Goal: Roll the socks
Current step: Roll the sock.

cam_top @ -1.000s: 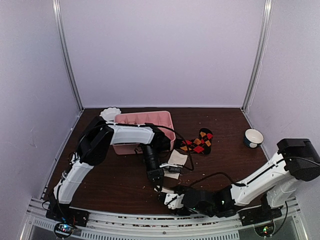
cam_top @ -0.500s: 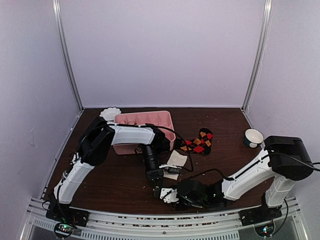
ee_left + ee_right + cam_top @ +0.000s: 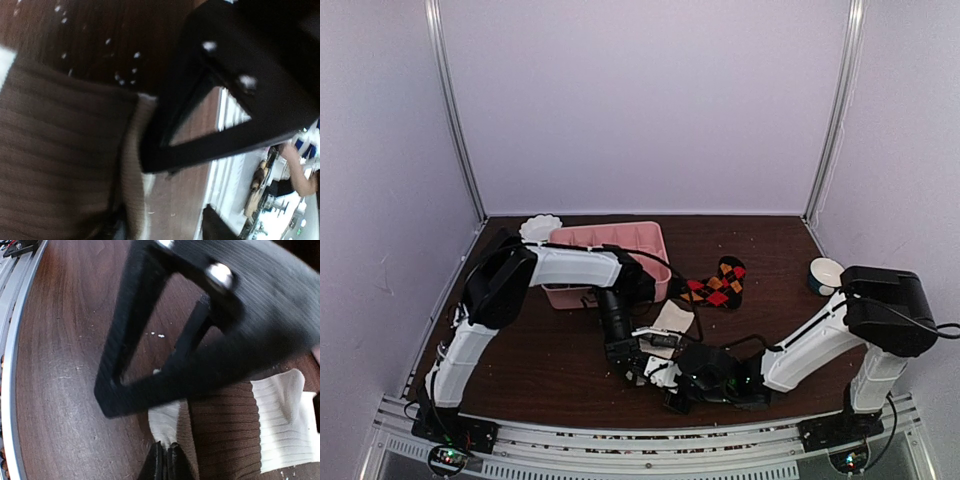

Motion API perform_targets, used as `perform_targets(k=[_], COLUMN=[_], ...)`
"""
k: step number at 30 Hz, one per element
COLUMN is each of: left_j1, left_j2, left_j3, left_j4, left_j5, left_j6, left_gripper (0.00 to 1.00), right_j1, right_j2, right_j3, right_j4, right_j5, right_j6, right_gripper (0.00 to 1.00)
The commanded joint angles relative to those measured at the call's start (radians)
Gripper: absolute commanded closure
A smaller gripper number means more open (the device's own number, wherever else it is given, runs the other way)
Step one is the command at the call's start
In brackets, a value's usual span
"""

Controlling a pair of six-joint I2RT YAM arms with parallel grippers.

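Observation:
A cream-white sock (image 3: 673,320) with brown patches lies mid-table, and both grippers meet at its near end. My right gripper (image 3: 165,461) is shut on the sock's cream edge (image 3: 165,422), beside the brown ribbed patch (image 3: 230,425). My left gripper (image 3: 165,230) stands open, the sock's brown ribbed part (image 3: 60,150) lying by its left finger. The right gripper's black finger (image 3: 225,145) crosses that view. From above, the left gripper (image 3: 632,358) and the right gripper (image 3: 665,378) nearly touch. A black argyle sock (image 3: 717,285) lies flat behind them.
A pink compartment tray (image 3: 605,240) stands at the back left with a white scalloped dish (image 3: 540,226) behind it. A small white bowl (image 3: 827,274) sits at the right. The metal rail (image 3: 620,450) runs along the near edge of the dark wood table (image 3: 540,350).
My right gripper has slid left to the sock's near end and shut on its cream edge. My left gripper has opened there.

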Motion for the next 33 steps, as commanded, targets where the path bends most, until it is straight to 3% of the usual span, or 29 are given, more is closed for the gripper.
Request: perform_targets(k=[1,4,5,6,10,15,20,25,33], left_j1=[0.017,0.019,0.019,0.019,0.019,-0.009,-0.089,-0.149,-0.171], left_j2=[-0.167,-0.295,-0.326,-0.352,-0.440,-0.577,-0.588,-0.577,-0.483], left_j3=[-0.175,-0.295,-0.329,-0.361,-0.465,-0.611,-0.632,-0.654,-0.608], left_j4=[0.252,0.364,0.395,0.425,0.557,0.759,0.807,0.876,0.876], left_j5=[-0.179,-0.191,-0.202,-0.219,-0.260,-0.236,-0.247,-0.283,-0.393], left_j6=[0.004,0.019,0.034,0.042,0.074,0.172,0.267,0.284,0.268], left_gripper=[0.44,0.40,0.24,0.20,0.20,0.23,0.34,0.36,0.46], right_j1=[-0.026,-0.032,-0.034,-0.035,-0.055,-0.116,-0.190,-0.231,-0.247], right_j2=[0.050,0.074,0.083,0.091,0.108,0.161,0.247,0.274,0.249], right_j3=[-0.076,-0.102,-0.116,-0.129,-0.183,-0.267,-0.276,-0.265,-0.225], right_j4=[-0.064,-0.029,-0.010,0.010,0.130,0.344,0.461,0.458,0.283], right_j5=[-0.125,-0.186,-0.205,-0.217,-0.277,-0.377,-0.511,-0.573,-0.591], right_j6=[0.158,0.246,0.275,0.301,0.416,0.590,0.761,0.835,0.809], right_gripper=[0.99,1.00,1.00,1.00,1.00,1.00,1.00,1.00,1.00])
